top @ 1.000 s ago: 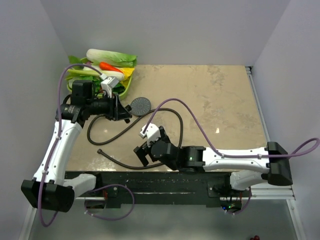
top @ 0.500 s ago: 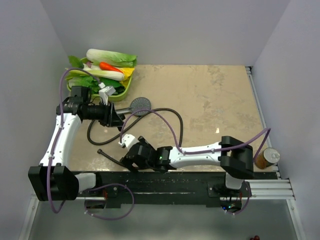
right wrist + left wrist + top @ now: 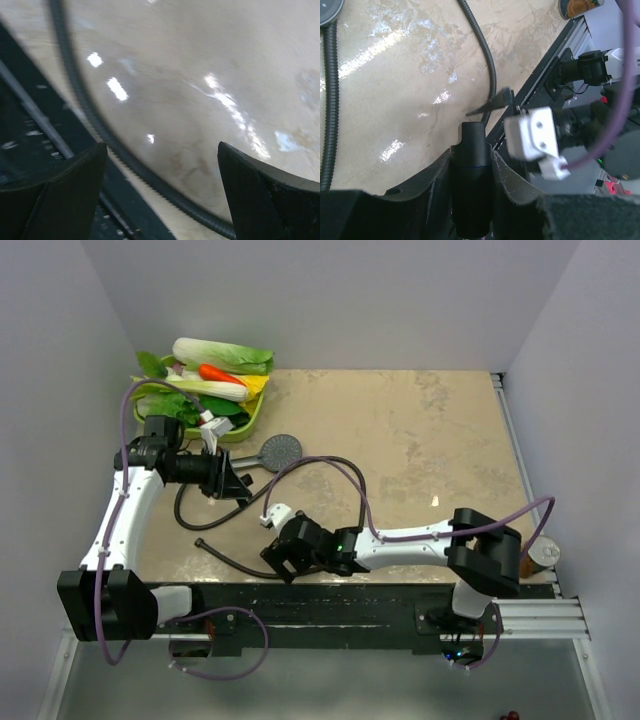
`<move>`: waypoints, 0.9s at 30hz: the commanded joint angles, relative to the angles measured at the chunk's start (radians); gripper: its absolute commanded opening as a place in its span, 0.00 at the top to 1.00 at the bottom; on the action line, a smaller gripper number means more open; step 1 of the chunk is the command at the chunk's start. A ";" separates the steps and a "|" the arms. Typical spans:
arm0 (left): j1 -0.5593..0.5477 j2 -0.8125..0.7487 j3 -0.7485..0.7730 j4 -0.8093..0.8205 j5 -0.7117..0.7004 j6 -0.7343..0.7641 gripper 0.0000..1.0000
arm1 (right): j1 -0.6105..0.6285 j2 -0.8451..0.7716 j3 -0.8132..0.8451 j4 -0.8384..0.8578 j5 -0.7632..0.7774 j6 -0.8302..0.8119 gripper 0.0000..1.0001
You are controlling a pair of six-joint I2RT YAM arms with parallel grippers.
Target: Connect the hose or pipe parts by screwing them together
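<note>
Risks, as judged: right gripper [image 3: 281,562] sits low over the desk [image 3: 440,440] at lower centre of the top view, jaws spread wide, nothing between them; in its wrist view the hose [image 3: 82,100] runs along the near edge of the desk beside the black rail, close under one finger. A close here would catch mid-hose, not a nut; a pull from there could drag that run off the edge onto the rail, or tug against the other arm.

Left gripper [image 3: 235,488], left of centre; jaws clamped on a smooth dark cylinder, by its look an end nut [image 3: 471,145], the hose running on from behind its tip. The hose's free end [image 3: 200,543] lies lower left, apart from both grippers.

Shower head [image 3: 283,450] lies on the desk just up-right of the left gripper, nothing visibly pinning it; likely to slide or spin when a nut is turned against it; cross-threading is probable if the nut arrives tilted. Purple cable [image 3: 330,465] drapes over the hose loop; snag possible.

Containers: green tray [image 3: 252,412], upper left, piled above its rim with pale cabbage [image 3: 225,353], a carrot [image 3: 220,373] and green leaves; a can [image 3: 543,553] at the right edge, partly hidden, contents cannot be told.
</note>
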 commanded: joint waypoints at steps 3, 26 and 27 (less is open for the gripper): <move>0.038 -0.035 0.069 -0.038 0.087 0.040 1.00 | 0.110 -0.028 0.099 0.086 -0.074 -0.143 0.07; 0.139 0.014 0.141 -0.147 0.131 0.082 1.00 | 0.072 0.219 0.154 0.184 -0.032 -0.198 0.67; 0.139 0.014 0.138 -0.142 0.136 0.080 1.00 | 0.063 0.210 0.130 0.189 -0.046 -0.200 0.69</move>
